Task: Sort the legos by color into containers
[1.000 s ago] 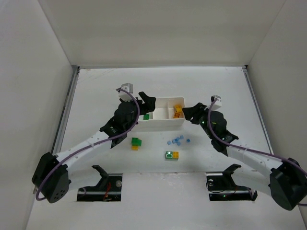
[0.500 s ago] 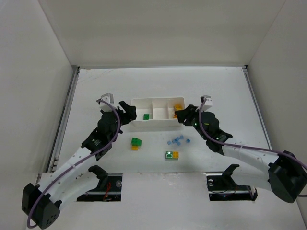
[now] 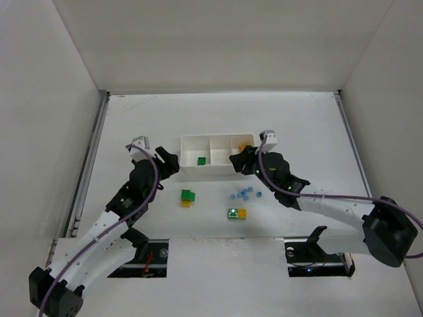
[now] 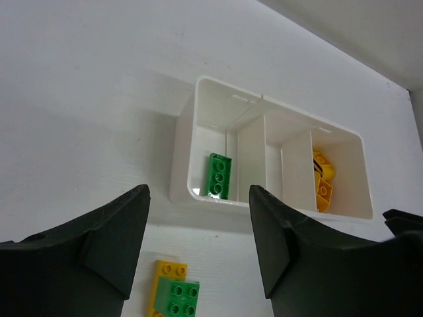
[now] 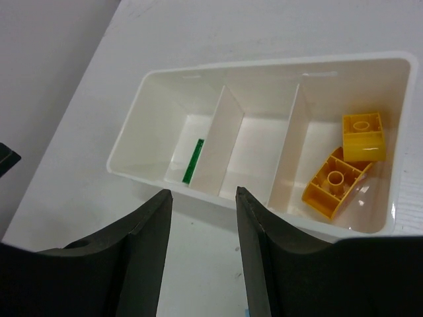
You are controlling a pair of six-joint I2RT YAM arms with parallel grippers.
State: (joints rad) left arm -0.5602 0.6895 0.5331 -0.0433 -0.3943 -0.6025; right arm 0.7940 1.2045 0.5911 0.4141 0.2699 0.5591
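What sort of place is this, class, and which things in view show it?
Probably a robot lab work cell: a white table boxed in by plain white walls, a left arm and a right arm mounted at its near edge, and a divided tray with small bricks laid out for sorting.

Tray (image 3: 208, 174) white. In tray: green brick (image 3: 201, 160) left compartment, yellow-orange bricks (image 5: 362, 135) right compartment. Near side of tray: green-on-yellow stack (image 3: 189, 197), light blue bits (image 3: 245, 193), green-beside-yellow pair (image 3: 237, 214). Table (image 3: 132, 125) white.

White table (image 3: 152, 119), plain white walls (image 3: 225, 46), side rails (image 3: 98, 135)
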